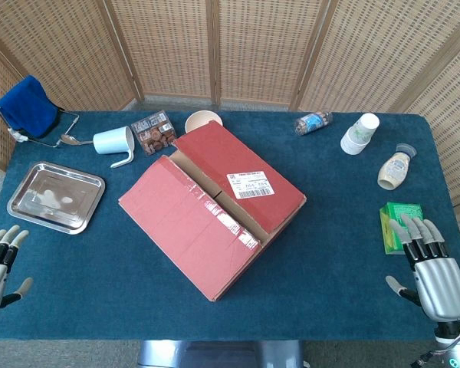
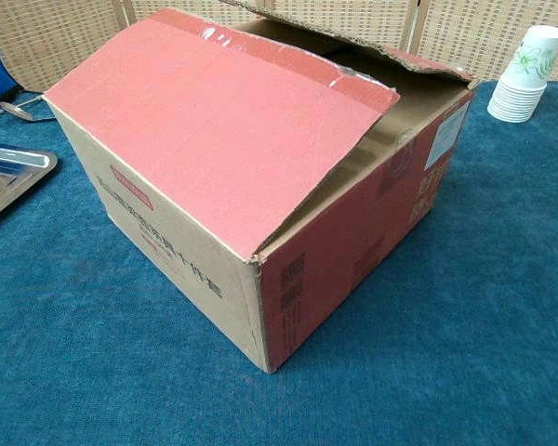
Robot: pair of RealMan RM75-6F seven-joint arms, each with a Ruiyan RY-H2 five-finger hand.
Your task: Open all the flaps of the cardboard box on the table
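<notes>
A red cardboard box [image 1: 215, 203] sits turned at an angle in the middle of the blue table; the chest view shows the box [image 2: 251, 177] close up. Its two long top flaps lie nearly closed, with a narrow gap between them and torn tape along the seam. The far flap carries a white barcode label [image 1: 249, 185]. My left hand [image 1: 0, 264] is at the table's near left edge, fingers spread, holding nothing. My right hand [image 1: 433, 272] is at the near right edge, fingers spread and empty. Both hands are well away from the box.
A steel tray [image 1: 55, 196] lies left of the box. Behind the box stand a white mug [image 1: 115, 142], a snack pack [image 1: 153, 130] and a bowl [image 1: 203, 121]. At the right are stacked paper cups [image 1: 360, 133], a bottle [image 1: 395, 167] and a green box [image 1: 399, 222]. A blue cloth [image 1: 27, 106] sits far left.
</notes>
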